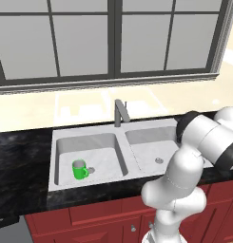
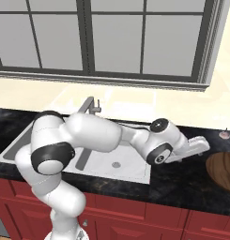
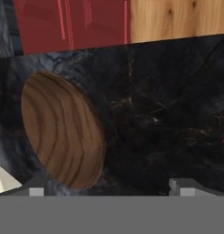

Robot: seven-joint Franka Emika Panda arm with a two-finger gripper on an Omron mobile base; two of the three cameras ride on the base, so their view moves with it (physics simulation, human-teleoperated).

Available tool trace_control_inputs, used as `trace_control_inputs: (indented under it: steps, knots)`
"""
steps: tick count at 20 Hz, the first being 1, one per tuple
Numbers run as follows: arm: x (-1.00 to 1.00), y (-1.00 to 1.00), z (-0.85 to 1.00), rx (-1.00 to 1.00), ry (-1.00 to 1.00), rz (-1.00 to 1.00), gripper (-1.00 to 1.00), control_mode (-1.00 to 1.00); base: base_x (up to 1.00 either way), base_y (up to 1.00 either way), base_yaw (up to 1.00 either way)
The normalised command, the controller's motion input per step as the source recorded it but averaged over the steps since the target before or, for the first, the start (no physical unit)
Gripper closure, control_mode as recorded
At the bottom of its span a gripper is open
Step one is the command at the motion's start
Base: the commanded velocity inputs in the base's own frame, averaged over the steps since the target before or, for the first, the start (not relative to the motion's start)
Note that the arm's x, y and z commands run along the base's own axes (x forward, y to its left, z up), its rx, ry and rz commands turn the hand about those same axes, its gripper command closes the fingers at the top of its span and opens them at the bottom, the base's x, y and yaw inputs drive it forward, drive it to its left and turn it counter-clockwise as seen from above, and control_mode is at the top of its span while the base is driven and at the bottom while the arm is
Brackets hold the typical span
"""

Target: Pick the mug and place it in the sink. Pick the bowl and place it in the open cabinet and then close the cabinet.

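The green mug (image 1: 80,169) stands upright in the left basin of the grey double sink (image 1: 65,137), close to its drain. The dark brown wooden bowl (image 3: 63,130) lies on the black counter, and its edge also shows at the right border of the right base view, bowl (image 2: 223,171). My gripper (image 2: 204,143) reaches out to the right past the sink, hovering above the counter just left of the bowl. In the hand view the gripper (image 3: 111,189) is open. Its fingertips (image 3: 36,191) stand wide apart, with only the bowl's near rim and bare counter between them.
The squared faucet (image 1: 120,113) rises behind the sink divider, under a large window. A small pink object (image 2: 224,135) sits at the counter's back right. Red drawer fronts (image 2: 158,220) run below the counter. Red panelled fronts (image 3: 72,23) and wooden floor (image 3: 177,18) show past the counter edge.
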Motion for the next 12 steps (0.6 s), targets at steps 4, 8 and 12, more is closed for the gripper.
trace_control_inputs:
  steps: [4,8,12]
  knots:
    - [-0.03,-0.10,0.01,0.12,0.01,-0.20,-1.00,-1.00,0.00,0.00,0.00]
    - [-0.01,-0.04,0.00,0.08,0.02,-0.14,-1.00,-1.00,0.00,0.00,0.00]
    - [0.00,0.00,-0.01,0.02,0.00,-0.01,-1.00,-1.00,0.00,0.00,0.00]
